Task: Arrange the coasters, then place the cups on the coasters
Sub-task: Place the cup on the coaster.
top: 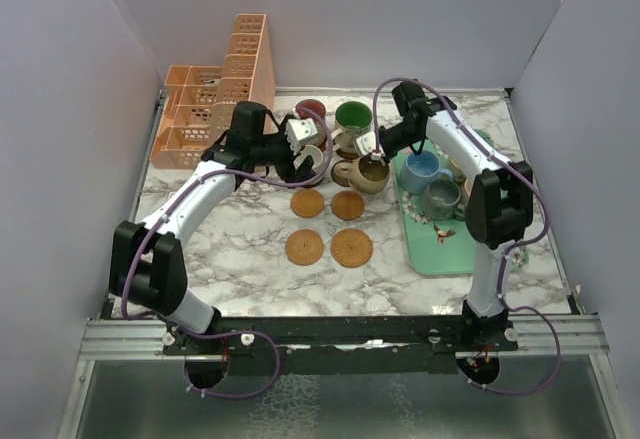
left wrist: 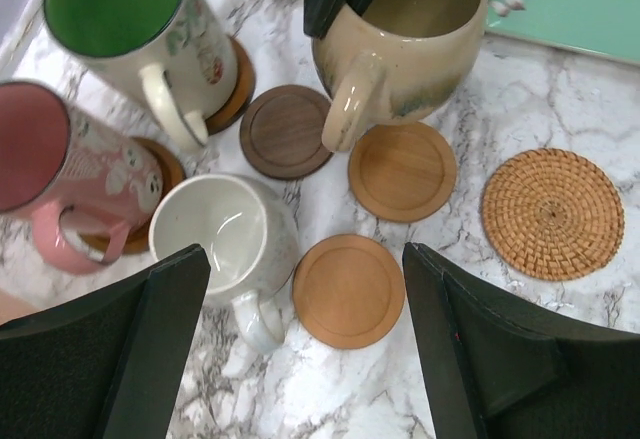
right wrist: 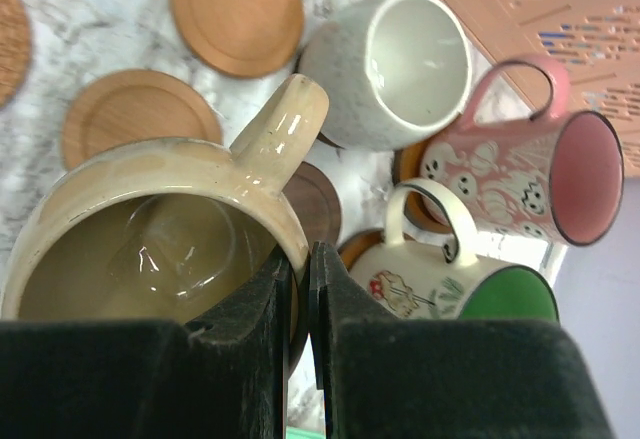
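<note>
The tan mug (left wrist: 400, 39) is just beside the dark coaster (left wrist: 285, 131), right gripper (right wrist: 300, 259) pinched near-shut on its rim, left gripper (left wrist: 305, 254) wide open, empty; probably best: keep level, centre over that coaster, lower straight, missing the white mug (left wrist: 225, 234) beside it.

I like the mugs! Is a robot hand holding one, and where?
The right gripper pinches the tan mug by its rim. The left gripper holds nothing.

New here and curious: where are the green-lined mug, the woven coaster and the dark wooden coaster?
green-lined mug (left wrist: 115, 4): left wrist view, its green inside.
woven coaster (left wrist: 552, 214): left wrist view, its centre.
dark wooden coaster (left wrist: 285, 131): left wrist view, its flat middle.
</note>
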You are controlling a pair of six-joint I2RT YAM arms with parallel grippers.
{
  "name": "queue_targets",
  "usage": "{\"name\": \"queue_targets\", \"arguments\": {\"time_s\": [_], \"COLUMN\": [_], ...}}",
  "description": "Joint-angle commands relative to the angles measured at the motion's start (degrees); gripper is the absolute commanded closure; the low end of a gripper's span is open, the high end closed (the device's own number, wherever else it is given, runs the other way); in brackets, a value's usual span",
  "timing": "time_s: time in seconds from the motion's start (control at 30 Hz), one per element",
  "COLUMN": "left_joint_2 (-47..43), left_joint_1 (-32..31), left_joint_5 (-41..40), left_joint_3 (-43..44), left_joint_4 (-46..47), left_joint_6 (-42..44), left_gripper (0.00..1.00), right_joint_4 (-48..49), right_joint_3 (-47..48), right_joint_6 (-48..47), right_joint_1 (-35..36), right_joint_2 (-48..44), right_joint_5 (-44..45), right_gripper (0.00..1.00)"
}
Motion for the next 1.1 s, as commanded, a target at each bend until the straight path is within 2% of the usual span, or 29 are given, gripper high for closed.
{"name": "queue_targets", "arguments": {"time_s": [0.0,0.23,0.5,0.9,1.07], "left_joint_2": [2.43,6.09,10.01,13.83,14.59], "left_joint_1": [-0.1,-4.9,-8.28,-10.58,-11.25], "left_joint_5": [11.86,14.41,16.98,18.52,18.84], "left_joint_3": [1.65,3.39,8.17,9.96,10.49], "left_joint_4": [0.22,-0.95,-2.4,-4.56,-4.81], "left_joint_6": [8.35,15.62,14.69,15.73,15.49], "left_gripper": [0.18,0.17,0.2,0.48,0.71], "right_joint_4": [-4.95,-7.59,-8.04,-7.87,-7.31], "right_joint_3": [-2.13,-5.82,-8.58,-9.4,-9.96], "right_joint_6": [-3.87,-4.85,-4.36,-4.09,-3.1], "right_joint_1": [0.14,0.18,0.18,0.18,0.17], "right_joint_2": [-7.58,-12.3,-14.73,-14.43,-13.94], "right_joint_5": [-8.2,-11.21,-11.41,-11.82,-11.99], "right_gripper": [0.99,0.99,0.99,0.99,0.99]}}
